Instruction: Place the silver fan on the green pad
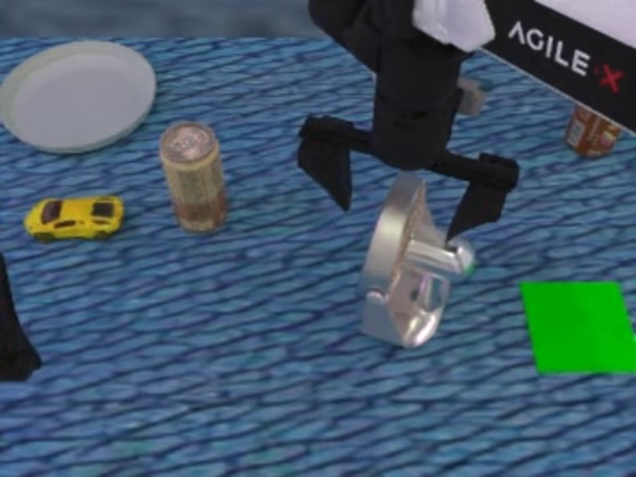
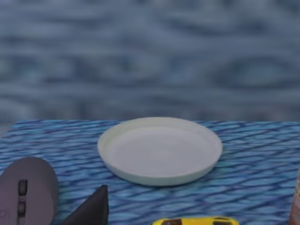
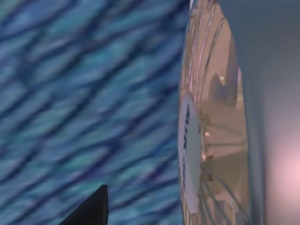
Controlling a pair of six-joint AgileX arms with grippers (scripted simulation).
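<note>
The silver fan (image 1: pixel 409 266) stands on the desk (image 1: pixel 248 378), left of the green pad (image 1: pixel 578 326). The right gripper (image 1: pixel 409 194) straddles it, fingers spread wide.

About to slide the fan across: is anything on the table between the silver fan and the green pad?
Nothing visible. The silver fan stands left of the green pad with only bare blue cloth between them. The right gripper is open over the fan. The can sits farther back, off that line.

Probably a rendered test tabletop: blue woven cloth (image 1: pixel 248 328) under scattered, unrelated props
</note>
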